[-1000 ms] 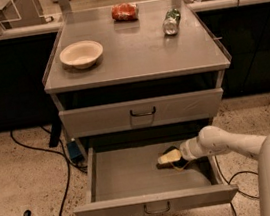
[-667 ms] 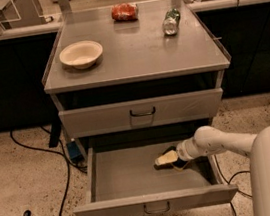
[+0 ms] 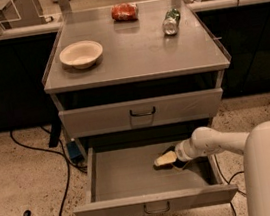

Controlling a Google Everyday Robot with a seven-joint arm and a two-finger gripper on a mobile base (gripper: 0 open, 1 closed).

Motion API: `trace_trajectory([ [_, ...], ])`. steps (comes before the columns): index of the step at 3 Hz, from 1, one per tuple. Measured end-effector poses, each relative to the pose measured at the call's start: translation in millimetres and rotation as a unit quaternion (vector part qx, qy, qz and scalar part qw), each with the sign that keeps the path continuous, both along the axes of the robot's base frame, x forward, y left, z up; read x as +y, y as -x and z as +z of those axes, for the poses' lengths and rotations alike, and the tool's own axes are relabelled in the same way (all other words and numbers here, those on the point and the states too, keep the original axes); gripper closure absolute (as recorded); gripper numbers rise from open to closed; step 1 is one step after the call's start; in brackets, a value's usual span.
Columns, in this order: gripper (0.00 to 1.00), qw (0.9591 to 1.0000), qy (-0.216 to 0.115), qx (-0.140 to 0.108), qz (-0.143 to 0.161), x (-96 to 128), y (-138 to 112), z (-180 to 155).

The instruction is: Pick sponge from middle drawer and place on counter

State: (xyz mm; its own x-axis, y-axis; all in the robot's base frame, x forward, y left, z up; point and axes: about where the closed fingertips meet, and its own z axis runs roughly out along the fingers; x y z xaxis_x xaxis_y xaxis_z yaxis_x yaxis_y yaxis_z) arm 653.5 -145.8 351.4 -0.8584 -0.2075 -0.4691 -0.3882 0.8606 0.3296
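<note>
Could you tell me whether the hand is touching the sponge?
Touching: the camera view shows the hand inside the middle drawer, meeting the sponge at its right end, no gap.

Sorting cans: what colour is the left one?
Left can: red, camera view. Gripper is inside the open drawer.

The jaws, open at the sponge [image 3: 164, 159], have edged toward the middle drawer [image 3: 125, 178]'s centre.

gripper [image 3: 172, 160] at sponge [image 3: 163, 160], right inside middle drawer [image 3: 125, 179], bowl [image 3: 81, 54] left on counter [image 3: 142, 53]
</note>
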Motion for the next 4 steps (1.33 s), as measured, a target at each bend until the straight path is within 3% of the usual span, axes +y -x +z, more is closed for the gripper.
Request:
trace_trajectory([
  [2,0.00,0.9969,0.070,-0.004,-0.034,-4.1,-4.7,-8.2],
  [3,0.00,0.9968,0.071,-0.004,-0.035,-4.2,-4.8,-8.5],
  [4,0.19,0.9968,0.071,-0.004,-0.035,-4.2,-4.8,-8.5],
])
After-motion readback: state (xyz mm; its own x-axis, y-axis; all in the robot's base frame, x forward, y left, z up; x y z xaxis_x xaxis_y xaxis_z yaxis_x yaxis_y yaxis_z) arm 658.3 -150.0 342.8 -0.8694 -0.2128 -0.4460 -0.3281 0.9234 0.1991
